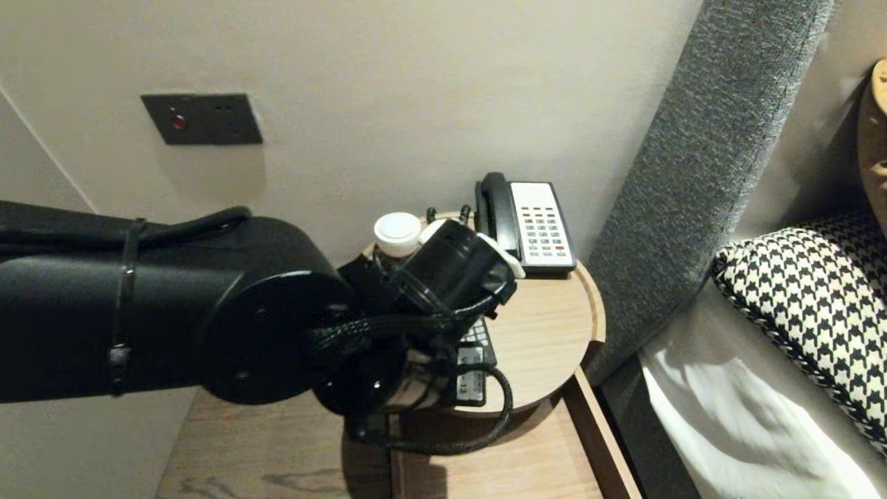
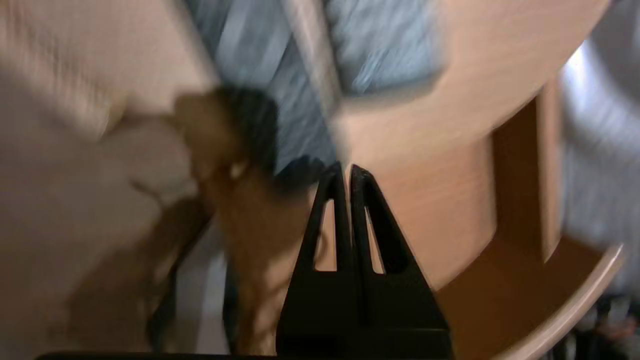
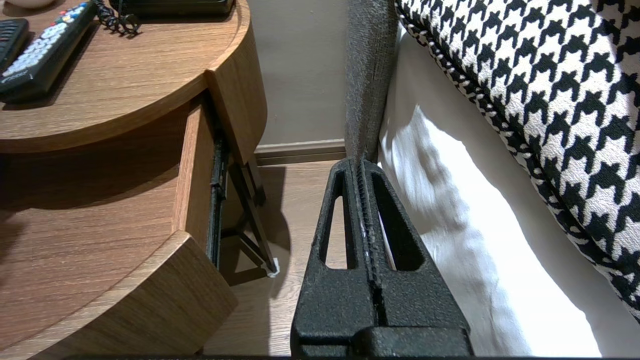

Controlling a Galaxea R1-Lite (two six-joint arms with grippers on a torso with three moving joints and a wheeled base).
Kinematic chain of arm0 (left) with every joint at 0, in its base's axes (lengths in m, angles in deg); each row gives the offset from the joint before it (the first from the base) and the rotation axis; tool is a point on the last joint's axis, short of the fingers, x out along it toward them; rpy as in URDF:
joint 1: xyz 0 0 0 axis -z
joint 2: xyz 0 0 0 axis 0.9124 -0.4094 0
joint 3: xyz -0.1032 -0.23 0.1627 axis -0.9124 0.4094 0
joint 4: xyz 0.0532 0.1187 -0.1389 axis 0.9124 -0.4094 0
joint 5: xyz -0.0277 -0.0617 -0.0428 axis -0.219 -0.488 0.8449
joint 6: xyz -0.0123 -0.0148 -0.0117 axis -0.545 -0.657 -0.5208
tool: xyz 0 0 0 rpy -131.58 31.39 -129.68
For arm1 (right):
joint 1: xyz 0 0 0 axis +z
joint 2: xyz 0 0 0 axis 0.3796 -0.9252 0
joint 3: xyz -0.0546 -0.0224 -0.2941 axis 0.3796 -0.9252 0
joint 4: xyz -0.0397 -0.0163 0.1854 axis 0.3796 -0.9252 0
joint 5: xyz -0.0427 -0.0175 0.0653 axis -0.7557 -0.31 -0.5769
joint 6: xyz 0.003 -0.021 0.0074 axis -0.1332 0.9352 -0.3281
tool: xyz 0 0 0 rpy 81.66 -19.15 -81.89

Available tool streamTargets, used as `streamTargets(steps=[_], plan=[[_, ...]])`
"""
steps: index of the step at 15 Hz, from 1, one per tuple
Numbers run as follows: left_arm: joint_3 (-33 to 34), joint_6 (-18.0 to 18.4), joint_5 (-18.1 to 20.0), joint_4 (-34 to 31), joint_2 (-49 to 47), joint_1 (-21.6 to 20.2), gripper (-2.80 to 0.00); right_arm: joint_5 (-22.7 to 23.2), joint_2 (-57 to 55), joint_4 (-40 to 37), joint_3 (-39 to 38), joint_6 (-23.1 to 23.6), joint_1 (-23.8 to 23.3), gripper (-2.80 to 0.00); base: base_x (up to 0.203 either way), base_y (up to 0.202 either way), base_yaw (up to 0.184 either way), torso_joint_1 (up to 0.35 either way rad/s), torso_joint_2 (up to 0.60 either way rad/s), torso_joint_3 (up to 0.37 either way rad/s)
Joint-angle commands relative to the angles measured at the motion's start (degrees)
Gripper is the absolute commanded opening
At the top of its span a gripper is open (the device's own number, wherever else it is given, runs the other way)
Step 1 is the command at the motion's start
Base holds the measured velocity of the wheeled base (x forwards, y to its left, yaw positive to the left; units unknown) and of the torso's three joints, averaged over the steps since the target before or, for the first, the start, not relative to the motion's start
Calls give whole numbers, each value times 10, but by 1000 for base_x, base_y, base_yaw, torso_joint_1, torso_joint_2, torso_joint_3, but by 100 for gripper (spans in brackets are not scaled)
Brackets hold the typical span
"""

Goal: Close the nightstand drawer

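Left arm: it comes in from the robot's left, with its wrist above the round light-wood table (image 1: 554, 326).

Left end effector (image 2: 348, 171): closed, the two black fingers pressed flat together with nothing between them. The tips point down at the front of the table, where the remotes lie. You cannot tell whether they touch it.

Nearest thing: the small round white object (image 1: 397, 233), at the back of the table and just beside the left wrist in the head view. In the left wrist view a brown and dark shape sits near the fingertips. You cannot be sure what it is.

Around it:
- The black-and-white corded telephone (image 1: 530, 225) lies at the back of the table, to the right of the white object and against the wall.
- The black remote control with pale keys (image 3: 45, 50) lies toward the front of the table, and the head view shows it partly under the wrist. A second black remote lies just beside it.
- The open wooden drawer (image 1: 599, 436) stands pulled out below the table top.
- The dark wall panel with a red dot (image 1: 201, 119) is on the wall, up and to the left of the table.

Right arm: parked low. You see the right end effector (image 3: 360, 165) closed and empty, fingers together, over the wooden floor between the table and the bed.

Bed side: the grey upholstered headboard (image 1: 714, 138), the black-and-white houndstooth pillow (image 1: 811, 305) and the white bed sheet (image 1: 734, 416) are all to the right of the table.
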Motion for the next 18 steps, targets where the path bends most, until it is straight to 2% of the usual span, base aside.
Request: streamTargets(steps=[1,4,6,9,11,14,18], plan=[[84,-25,27,-3,55,7,-280,0,-1,1,-23,0,0,-280,0,0,0,0,0,0],[162,-40,41,-29,78,20,-280,0,-1,1,-23,0,0,-280,0,0,0,0,0,0],[177,-41,60,-73,77,31,-280,0,-1,1,-23,0,0,-280,0,0,0,0,0,0],[204,-41,71,-78,71,40,-280,0,-1,1,-23,0,0,-280,0,0,0,0,0,0],[207,-41,79,-82,69,46,-280,0,-1,1,-23,0,0,-280,0,0,0,0,0,0],[203,-42,116,-99,70,51,-280,0,-1,1,-23,0,0,-280,0,0,0,0,0,0],[205,-43,142,-108,70,59,-280,1,-1,1,-23,0,0,-280,0,0,0,0,0,0]])
